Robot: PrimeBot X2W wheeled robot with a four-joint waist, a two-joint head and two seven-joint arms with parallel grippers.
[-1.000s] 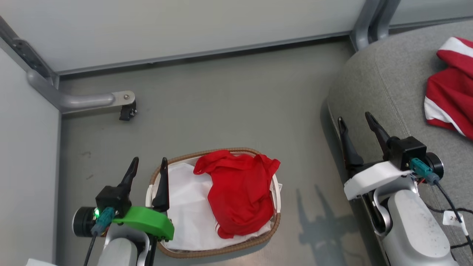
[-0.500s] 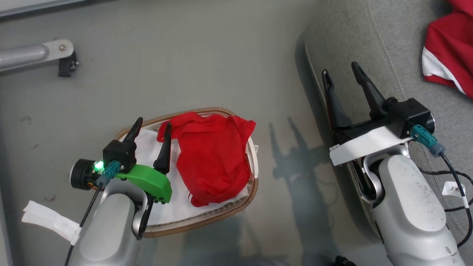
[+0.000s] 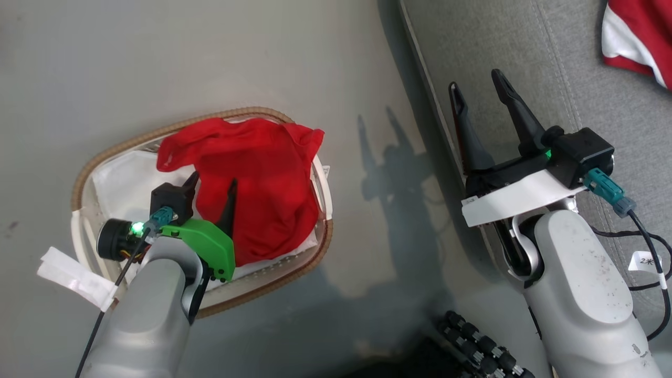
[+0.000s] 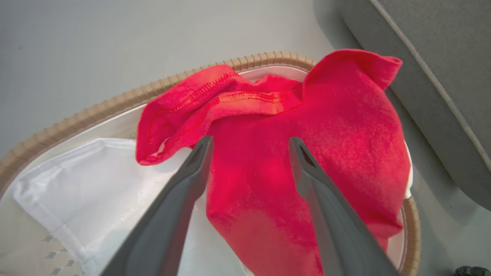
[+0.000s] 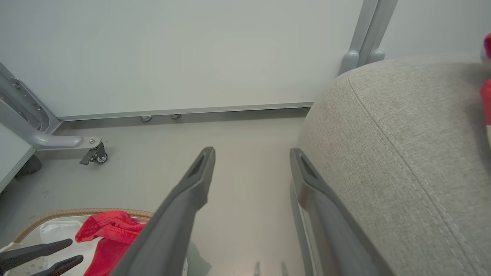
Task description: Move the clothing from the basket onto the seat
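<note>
Clothing [image 3: 252,184], a plain bright red garment, lies crumpled inside the basket [image 3: 131,137]. It is heaped on the side nearest the seat [image 3: 499,42], with one fold draped against the far brown rim, and the white liner [image 3: 126,178] shows bare in the basket's other half. The left gripper [image 3: 214,179] now hangs over the basket's inside. A second ago it stood at the rim on the side away from the seat, and half a second ago it was above the bare liner. Its fingers are spread wide and hold nothing. One tip is at the garment's edge and the other over the red fabric, but whether they touch it cannot be told. The right gripper [image 3: 475,80], well apart from the basket at the seat's edge, is likewise spread and empty, much as before. A second red garment [image 3: 638,37] with white stripes lies on the seat, far from the basket. The head camera has tipped downward, so the whole view has shifted.
</note>
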